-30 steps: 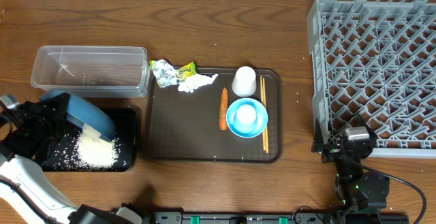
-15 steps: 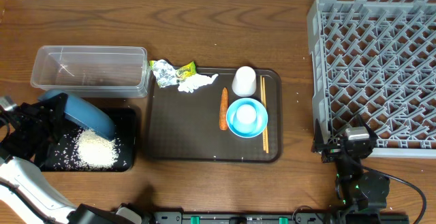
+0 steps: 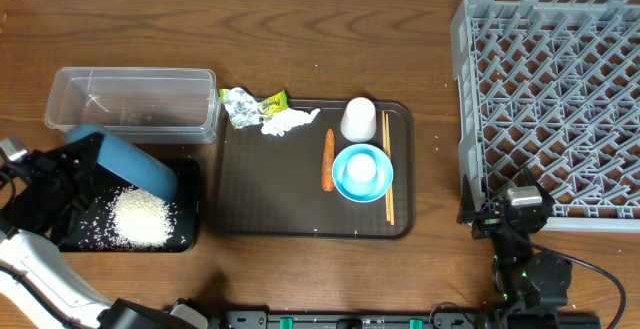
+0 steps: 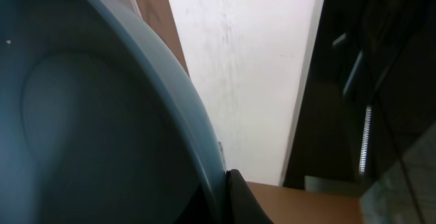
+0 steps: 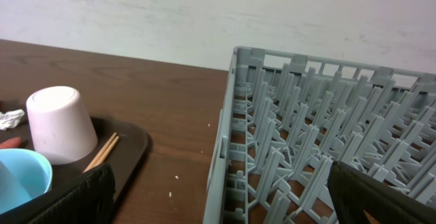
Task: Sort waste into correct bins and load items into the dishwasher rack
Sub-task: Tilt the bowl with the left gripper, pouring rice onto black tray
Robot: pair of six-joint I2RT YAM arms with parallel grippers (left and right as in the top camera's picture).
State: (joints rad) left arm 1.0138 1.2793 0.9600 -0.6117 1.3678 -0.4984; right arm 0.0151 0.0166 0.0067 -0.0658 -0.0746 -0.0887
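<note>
Pinching the rim of the large dark-blue bowl (image 3: 125, 159) with the left gripper (image 3: 82, 159), jaws drawn narrow on it, well off to the left of the dark brown serving tray (image 3: 270, 194). Tilting that bowl steeply on its edge, its lower lip hanging over the shallow black tray (image 3: 192, 184) that is lying just beside the serving tray's left edge. Filling the left part of the left wrist view with the bowl's smooth blue curve (image 4: 82, 115), one dark fingertip (image 4: 236, 195) poking up against the rim.

Seeing white rice (image 3: 140, 217) heaped in the black tray, loose grains scattering around the heap. Finding the clear tub (image 3: 135, 97) further left of the serving tray and behind the black tray.

Spotting the crumpled wrapper (image 3: 250, 104) just off the serving tray's far left corner, touching the white tissue (image 3: 288, 121), which is overlapping the tray's far edge. Lying on the serving tray toward its right half: the carrot (image 3: 328, 159), then the light-blue bowl (image 3: 362, 172), with the white cup (image 3: 359, 119) standing upside down behind it and the chopsticks (image 3: 388, 169) running along the right rim.

Holding the right gripper (image 3: 505, 212) spread wide and gripping nothing, well apart from the serving tray on its right, near the front left corner of the grey rack (image 3: 560, 89). Framing the rack wall between its dark fingers (image 5: 61, 200), cup and chopsticks beyond the left one, in the right wrist view.
</note>
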